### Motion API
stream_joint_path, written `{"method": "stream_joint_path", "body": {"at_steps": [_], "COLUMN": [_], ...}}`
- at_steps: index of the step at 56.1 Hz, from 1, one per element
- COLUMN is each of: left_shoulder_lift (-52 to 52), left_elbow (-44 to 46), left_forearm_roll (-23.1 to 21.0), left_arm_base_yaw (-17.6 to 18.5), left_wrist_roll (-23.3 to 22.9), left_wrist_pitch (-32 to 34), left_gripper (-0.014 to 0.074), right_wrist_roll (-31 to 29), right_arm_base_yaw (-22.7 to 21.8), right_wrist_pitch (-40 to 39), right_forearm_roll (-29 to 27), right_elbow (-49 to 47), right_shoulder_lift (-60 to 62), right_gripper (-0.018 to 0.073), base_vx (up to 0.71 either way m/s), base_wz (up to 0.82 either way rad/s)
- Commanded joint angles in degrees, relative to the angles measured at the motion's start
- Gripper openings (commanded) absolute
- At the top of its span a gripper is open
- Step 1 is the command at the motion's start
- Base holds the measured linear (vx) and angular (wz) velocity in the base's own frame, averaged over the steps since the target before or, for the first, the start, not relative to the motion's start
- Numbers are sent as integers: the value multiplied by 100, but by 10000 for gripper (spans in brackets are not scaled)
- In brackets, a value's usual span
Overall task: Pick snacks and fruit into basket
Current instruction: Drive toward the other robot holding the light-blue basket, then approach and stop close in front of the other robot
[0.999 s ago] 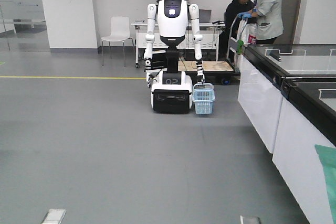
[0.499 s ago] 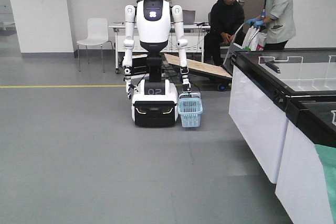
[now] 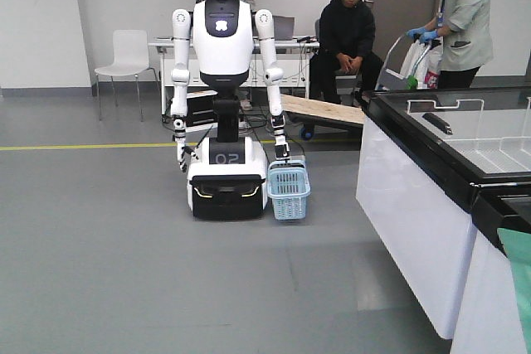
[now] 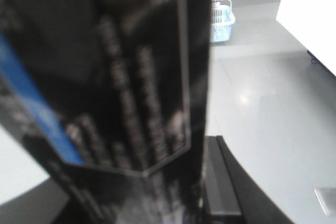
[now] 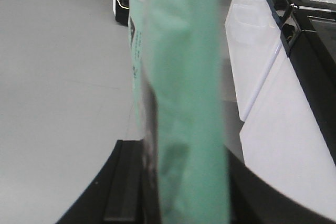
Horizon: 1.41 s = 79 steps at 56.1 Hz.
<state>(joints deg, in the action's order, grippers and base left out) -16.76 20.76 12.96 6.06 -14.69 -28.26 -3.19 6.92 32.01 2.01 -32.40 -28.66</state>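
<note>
The pale blue basket (image 3: 288, 192), a lattice-walled plastic crate, is being held by its handle in the hand of a white humanoid robot (image 3: 220, 47). It is sitting just right of that robot's wheeled base, far across the smooth grey floor (image 3: 99, 254), and anything lying inside is too small to tell. At the near right, white chest cabinets (image 3: 411, 196) with black rims and glass lids are throwing back glare, so their contents are not showing. Compared with half a second ago, the humanoid and basket are appearing further left and lower in the front view, and the cabinets are filling more of the right side. The right gripper (image 5: 123, 192) is pinching a teal snack pouch (image 5: 181, 87) of slightly crumpled film, standing upright and well apart from the basket. The left gripper (image 4: 223, 192) is clamping a dark snack packet (image 4: 121, 87), glossy black with a blue band and pale lettering. Both sets of fingertips are showing beside the packs.
</note>
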Motion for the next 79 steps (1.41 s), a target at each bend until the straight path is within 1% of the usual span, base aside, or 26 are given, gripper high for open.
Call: {"method": "stream_joint_path", "body": {"at_steps": [1,22,79], "left_shoulder_lift": [-29,-29,-29], "left_elbow": [207,207,207], "left_forearm_roll": [53,53,53], "left_arm_base_yaw": [3,3,3], "left_wrist_roll": [-2,-2,-2], "left_wrist_pitch": [529,522,527], "left_gripper": [199,199,199], "right_wrist_roll": [-44,-44,-44], "right_arm_base_yaw": [11,11,11], "right_wrist_pitch": [-534,-525,-531], "right_forearm_roll": [42,42,42], "right_elbow": [-169,-169,-169], "right_shoulder_lift": [-19,-19,-19], "right_gripper": [-8,-8,-8], "base_vx": [51,52,53], "base_wz": [-8,-2,12]}}
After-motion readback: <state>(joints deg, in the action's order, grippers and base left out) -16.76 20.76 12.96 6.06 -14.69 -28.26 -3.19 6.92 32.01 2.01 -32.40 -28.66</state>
